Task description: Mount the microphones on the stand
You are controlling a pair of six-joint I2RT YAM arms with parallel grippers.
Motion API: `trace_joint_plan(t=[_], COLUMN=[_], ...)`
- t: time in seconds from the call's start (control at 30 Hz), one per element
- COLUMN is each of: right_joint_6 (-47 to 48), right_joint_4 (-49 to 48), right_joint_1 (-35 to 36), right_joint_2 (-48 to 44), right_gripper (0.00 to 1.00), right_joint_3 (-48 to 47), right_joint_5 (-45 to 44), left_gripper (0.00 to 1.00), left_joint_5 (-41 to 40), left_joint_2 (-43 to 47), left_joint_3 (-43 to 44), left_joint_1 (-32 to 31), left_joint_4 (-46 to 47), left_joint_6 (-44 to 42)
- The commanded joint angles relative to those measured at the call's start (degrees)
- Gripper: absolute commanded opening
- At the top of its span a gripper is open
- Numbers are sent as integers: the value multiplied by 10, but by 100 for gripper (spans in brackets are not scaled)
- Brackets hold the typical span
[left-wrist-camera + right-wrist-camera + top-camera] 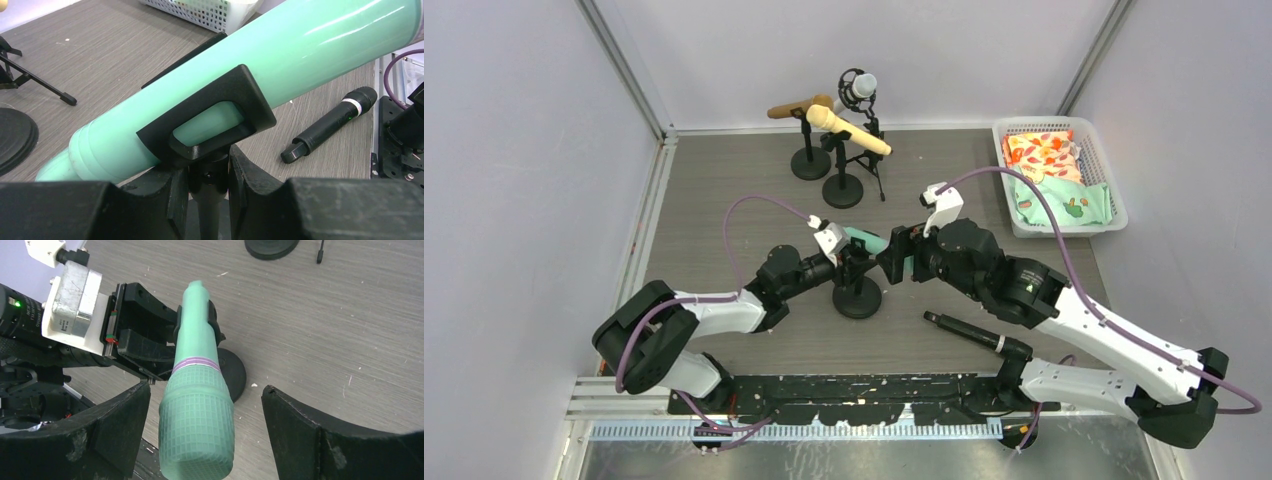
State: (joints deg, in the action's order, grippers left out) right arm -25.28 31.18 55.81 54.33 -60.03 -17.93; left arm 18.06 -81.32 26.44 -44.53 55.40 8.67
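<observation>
We are counting four of five as done. The white microphone, gold microphone and cream-yellow microphone are sitting on stands by the worktop's far edge. The teal microphone is lying tilted in the clip of the middle stand. The left jaws are pinching nearly shut on that stand's post just under the clip. The right jaws are standing wide on either side of the teal head, holding nothing. The black microphone is lying loose near the near edge, right of centre, close by the right arm, and we are not seeing a free stand for it. Open worktop is showing left of the middle stand. Walls are closing in three sides, and a basket is filling the far right corner.
</observation>
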Motion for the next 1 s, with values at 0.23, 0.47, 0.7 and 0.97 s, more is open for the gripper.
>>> trace_joint_plan(t=[0.23,0.47,0.7,0.97], right_joint_6=[-8,-5,-1,-8], right_joint_4=[-26,-37,-45,-65], right_joint_1=[-2,-12,-31,-82], right_joint_2=[25,45,62,104], right_gripper=[73,57,32,8], right_joint_3=[-27,-23,-11,22], right_joint_5=[8,-1,12,87], left_gripper=[0,0,0,0], left_joint_5=[19,28,41,72], left_joint_2=[29,27,25,22], left_joint_3=[11,12,13,20], left_joint_1=[-3,-3,-3,-11], left_joint_4=[64,64,64,64], left_joint_6=[-5,0,1,1])
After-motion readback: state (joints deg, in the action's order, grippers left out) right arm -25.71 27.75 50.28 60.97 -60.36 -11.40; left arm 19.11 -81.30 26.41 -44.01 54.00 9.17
